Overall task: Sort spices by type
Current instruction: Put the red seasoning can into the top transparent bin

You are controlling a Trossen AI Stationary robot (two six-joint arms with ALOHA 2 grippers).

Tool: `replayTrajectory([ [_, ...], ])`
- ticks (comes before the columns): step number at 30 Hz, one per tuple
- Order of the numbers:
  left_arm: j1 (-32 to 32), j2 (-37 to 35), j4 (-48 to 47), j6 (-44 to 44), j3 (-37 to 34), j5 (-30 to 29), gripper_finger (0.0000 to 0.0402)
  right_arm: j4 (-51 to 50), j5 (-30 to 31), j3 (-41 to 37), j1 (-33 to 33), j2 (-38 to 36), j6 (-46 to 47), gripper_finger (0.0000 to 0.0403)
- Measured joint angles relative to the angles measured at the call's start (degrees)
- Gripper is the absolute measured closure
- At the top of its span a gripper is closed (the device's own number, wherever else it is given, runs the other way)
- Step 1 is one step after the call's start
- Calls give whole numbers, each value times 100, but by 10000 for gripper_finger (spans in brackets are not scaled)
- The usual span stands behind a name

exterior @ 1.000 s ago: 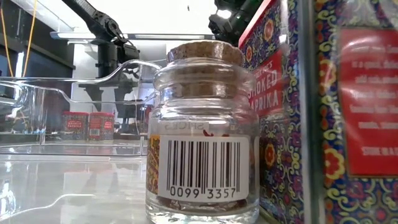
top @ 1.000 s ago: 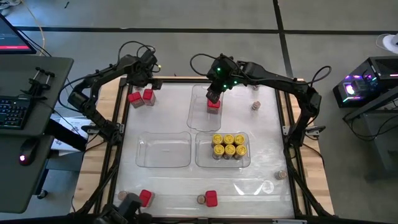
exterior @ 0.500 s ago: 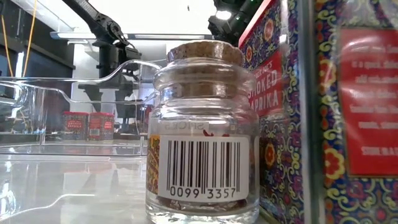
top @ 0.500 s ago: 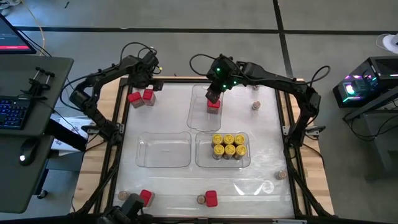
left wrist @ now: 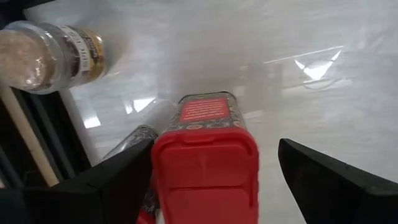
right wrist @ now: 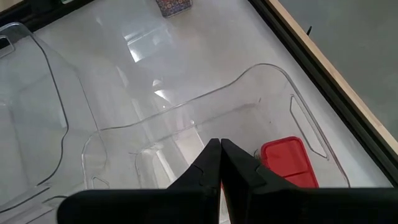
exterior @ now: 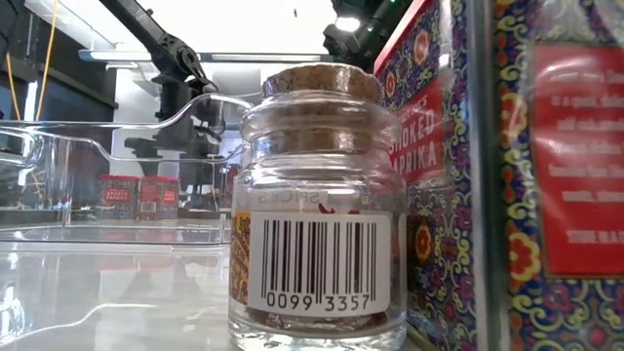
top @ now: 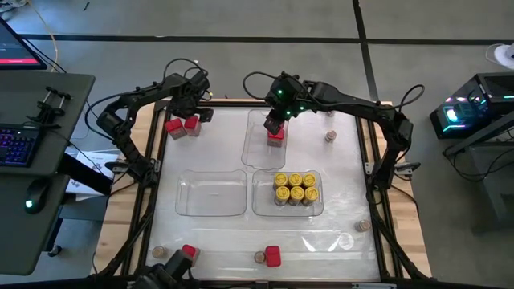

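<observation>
Spreading wide, the left gripper (left wrist: 214,180) straddles a glossy red box (left wrist: 205,162) at the table's far left, beside a second red box (top: 173,128). Pinched shut, the right gripper (right wrist: 219,163) hangs over a clear plastic tray (right wrist: 273,93) holding another red box (right wrist: 287,160). Round yellow-lidded jars (top: 295,187) fill a nearer tray (top: 261,205).

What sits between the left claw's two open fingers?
A red spice box stands between the left end effector's open fingers, not yet gripped; the left wrist view shows it.
</observation>
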Motion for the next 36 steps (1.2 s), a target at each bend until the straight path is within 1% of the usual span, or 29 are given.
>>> replayTrajectory([
  [4,-20,0,-92,12,0,-79,80,13,2,0,-2,0,-2,402],
  [7,-57,0,-151,11,0,-72,98,13,4,0,-3,0,-2,402],
  [10,-90,0,-186,8,0,-74,131,13,7,0,-7,0,-4,402],
  [15,-182,-8,-226,43,0,-78,209,13,7,0,-7,0,-46,402],
  [16,-209,-10,-220,40,0,-71,216,13,7,0,-7,0,-48,402],
  [21,-369,-31,-111,135,2,48,216,-6,-8,0,-7,-4,-111,402],
  [25,-421,-219,-101,490,150,353,216,-76,-257,0,-4,-148,-151,402],
  [29,-390,-565,-85,601,747,501,216,-120,-251,0,-2,-472,-72,402],
  [31,-439,-742,64,626,1126,719,216,-142,-153,0,-2,-688,26,402],
  [34,-746,-913,278,887,1689,1024,216,-142,161,0,-13,-1034,152,402],
  [36,-1092,-912,270,1089,2029,1057,216,-140,416,0,-13,-1252,198,402],
])
